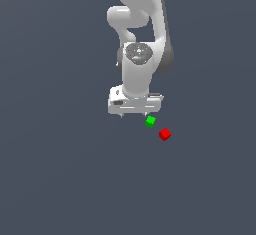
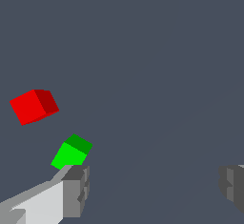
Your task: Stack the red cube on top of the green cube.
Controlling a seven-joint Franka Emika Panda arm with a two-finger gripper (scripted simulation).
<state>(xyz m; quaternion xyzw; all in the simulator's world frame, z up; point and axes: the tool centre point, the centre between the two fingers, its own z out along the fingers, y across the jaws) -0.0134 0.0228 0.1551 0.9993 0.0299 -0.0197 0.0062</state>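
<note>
Single arm above a plain grey desk (image 1: 55,179), early in the stacking task. The pincer (image 2: 155,189) hangs spread wide and empty; in the wrist view its two grey fingers (image 2: 76,189) stand far apart with nothing between them. The green cube (image 2: 71,152) lies just beyond the tip of one finger, outside the gap, close enough that contact with that fingertip cannot be excluded. The red cube (image 2: 33,105) rests on the desk a little farther out past the same finger, near the green cube but apart from it. In the exterior view both cubes, green (image 1: 150,122) and red (image 1: 165,134), sit beside the pincer (image 1: 135,113) rather than under its centre. Nothing is yet stacked or grasped. Remaining, by judgement: centre the pincer over the red cube, descend, close, lift, carry it above the green cube, release.
</note>
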